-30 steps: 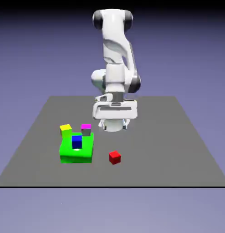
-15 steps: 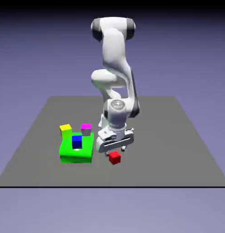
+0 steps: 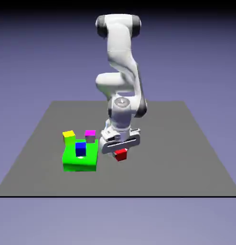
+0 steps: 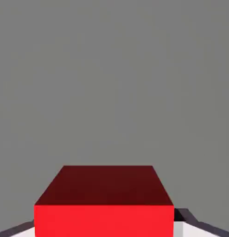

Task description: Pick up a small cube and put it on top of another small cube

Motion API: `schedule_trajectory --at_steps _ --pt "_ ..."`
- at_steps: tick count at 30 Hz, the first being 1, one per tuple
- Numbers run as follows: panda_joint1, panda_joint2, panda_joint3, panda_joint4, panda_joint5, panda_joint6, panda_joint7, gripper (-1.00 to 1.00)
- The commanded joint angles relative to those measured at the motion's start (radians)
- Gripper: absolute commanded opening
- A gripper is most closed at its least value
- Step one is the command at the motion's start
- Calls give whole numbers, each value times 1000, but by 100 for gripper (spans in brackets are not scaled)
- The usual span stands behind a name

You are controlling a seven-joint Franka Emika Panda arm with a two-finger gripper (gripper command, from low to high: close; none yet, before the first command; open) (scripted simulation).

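i have the jaws (image 3: 120, 152) pinched on the red cube (image 3: 121, 155), one finger on each side of it, under the hand of the white arm (image 3: 122, 115). in the hand view the cube sits large at the bottom edge, between the finger tips, with its bright face nearest and a darker face sloping away behind it; grey worktop (image 3: 163, 158) fills the rest of my view there. in the exterior view the red cube is just below the hand, near the middle, to the right of the green block (image 3: 80, 163) and apart from it. i cannot tell from here how far it is off the worktop. over on the exterior view's left, the blue cube (image 3: 80, 149) shows against the green block, with the yellow cube (image 3: 69, 138) and the magenta-topped cube (image 3: 90, 136) by the block's far edge, yellow further left.
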Motion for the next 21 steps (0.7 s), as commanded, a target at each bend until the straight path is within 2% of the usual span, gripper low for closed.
schedule_trajectory --at_steps 1,10,12,18,19,21 --pt "-12 -36 -36 4 -9 -39 35 -100" --pt "-281 -344 -344 33 -105 -365 330 -100" --pt "-294 -339 -340 28 -126 -355 328 -100" --pt "-280 -163 -372 -45 -89 -111 290 -100" --pt "-280 -163 -372 -45 -89 -110 290 100" --pt "-283 -194 -367 -32 -96 -154 297 100"
